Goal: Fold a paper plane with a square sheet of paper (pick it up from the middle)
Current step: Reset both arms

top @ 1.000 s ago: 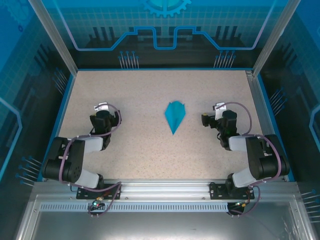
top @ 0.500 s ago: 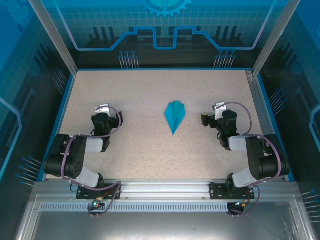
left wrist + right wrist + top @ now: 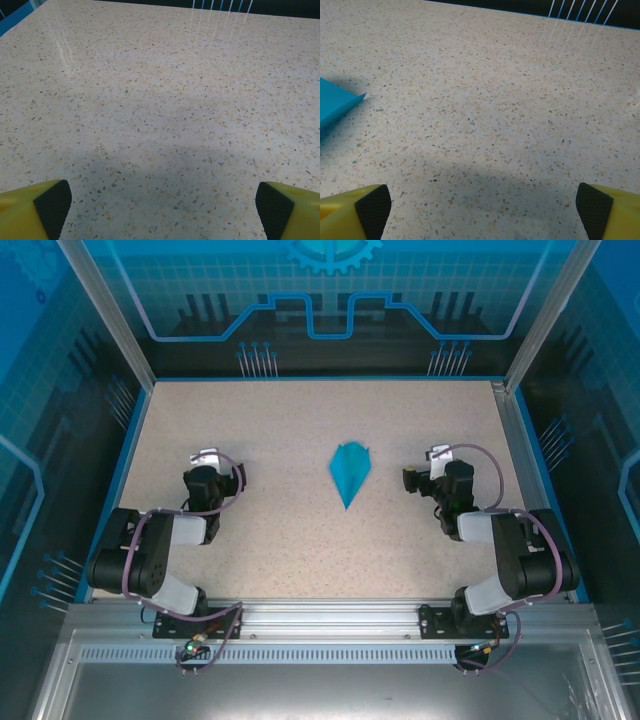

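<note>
The paper plane (image 3: 350,472), a teal-blue dart with its sharp tip toward the near edge, lies flat in the middle of the speckled table (image 3: 300,420). No flat square sheet of paper is in view. My left gripper (image 3: 207,462) rests low to the left of the plane, well apart from it. In the left wrist view the left gripper (image 3: 162,207) is open over bare table. My right gripper (image 3: 438,462) sits just right of the plane. In the right wrist view the right gripper (image 3: 482,207) is open and empty, and a corner of the plane (image 3: 332,105) shows at the left edge.
Blue walls and metal frame posts (image 3: 110,320) enclose the table on three sides. A metal rail (image 3: 320,615) carries both arm bases along the near edge.
The left arm has shifted very slightly and come to rest. The plane and the right arm have not moved.
</note>
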Robot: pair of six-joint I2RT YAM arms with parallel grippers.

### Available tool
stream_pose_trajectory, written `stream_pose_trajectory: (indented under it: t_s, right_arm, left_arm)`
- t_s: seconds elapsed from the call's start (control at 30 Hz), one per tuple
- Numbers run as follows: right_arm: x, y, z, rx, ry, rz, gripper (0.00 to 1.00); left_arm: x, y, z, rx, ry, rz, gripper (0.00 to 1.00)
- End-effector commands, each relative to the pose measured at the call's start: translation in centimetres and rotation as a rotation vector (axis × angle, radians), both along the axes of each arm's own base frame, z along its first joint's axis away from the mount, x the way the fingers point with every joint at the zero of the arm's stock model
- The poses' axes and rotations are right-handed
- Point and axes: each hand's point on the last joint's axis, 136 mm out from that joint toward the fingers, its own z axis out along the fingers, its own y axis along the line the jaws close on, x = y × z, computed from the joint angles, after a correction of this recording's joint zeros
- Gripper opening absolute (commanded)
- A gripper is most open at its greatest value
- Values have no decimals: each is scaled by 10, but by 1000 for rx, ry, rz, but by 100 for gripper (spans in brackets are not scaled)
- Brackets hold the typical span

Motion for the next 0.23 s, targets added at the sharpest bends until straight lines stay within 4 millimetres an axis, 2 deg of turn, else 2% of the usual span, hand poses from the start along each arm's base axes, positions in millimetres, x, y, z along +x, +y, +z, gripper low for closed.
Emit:
stream_pose_trajectory:
  t_s: [0.0, 0.2]
  right_arm:
    - [10, -2, 13, 12, -44, 0, 99]
    - [10, -2, 13, 13, -44, 3, 99]
  left_arm:
    - [10, -2, 15, -3, -52, -17, 99]
    - [9, -2, 14, -3, -50, -18, 99]
